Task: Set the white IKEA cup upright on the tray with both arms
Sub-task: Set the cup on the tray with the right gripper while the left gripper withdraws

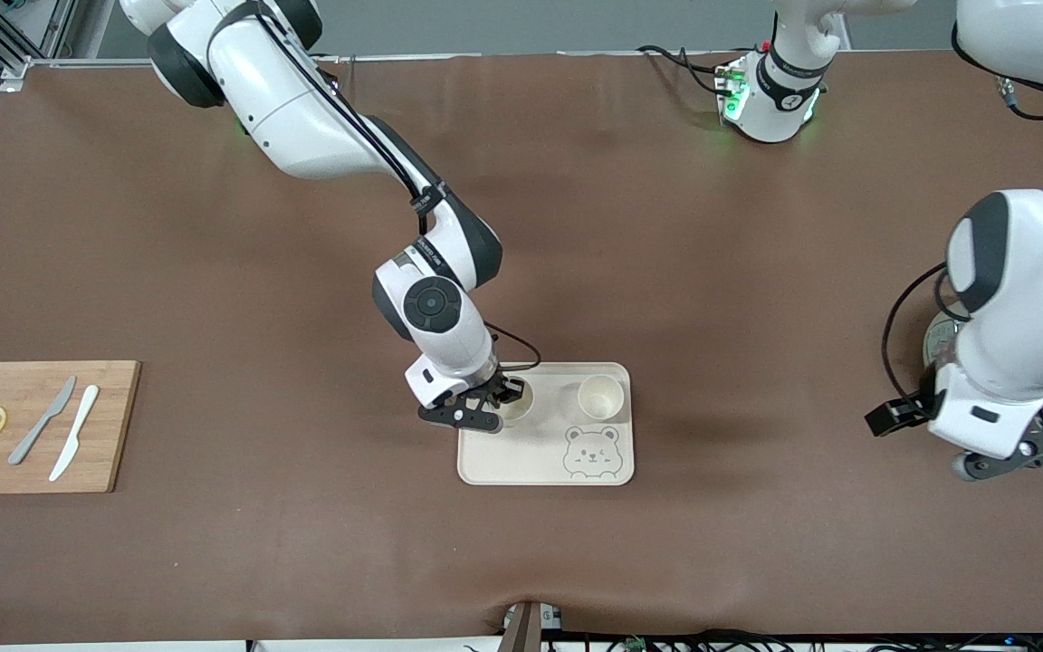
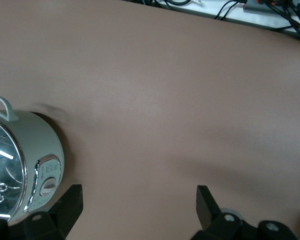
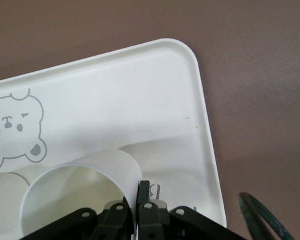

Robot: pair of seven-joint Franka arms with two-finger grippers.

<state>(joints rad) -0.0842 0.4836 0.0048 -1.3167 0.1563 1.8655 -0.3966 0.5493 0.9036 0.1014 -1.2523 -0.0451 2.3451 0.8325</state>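
Note:
The cream tray [image 1: 540, 457] with a bear-face drawing lies mid-table. A white cup [image 1: 600, 396] stands upright on it, at the edge farther from the front camera. My right gripper [image 1: 499, 407] is shut on the rim of a second white cup [image 1: 517, 405], upright over the tray's corner toward the right arm's end. In the right wrist view the gripper [image 3: 139, 192] pinches the cup [image 3: 80, 190] wall, one finger inside and one outside, above the tray [image 3: 140, 100]. My left gripper [image 1: 1019, 453] moves open and empty over bare table at the left arm's end, as the left wrist view [image 2: 138, 200] shows.
A pale green cooker with a glass lid [image 2: 20, 165] stands beside the left gripper, mostly hidden by the left arm in the front view [image 1: 938, 340]. A wooden cutting board [image 1: 110, 426] with two knives and lemon slices lies at the right arm's end.

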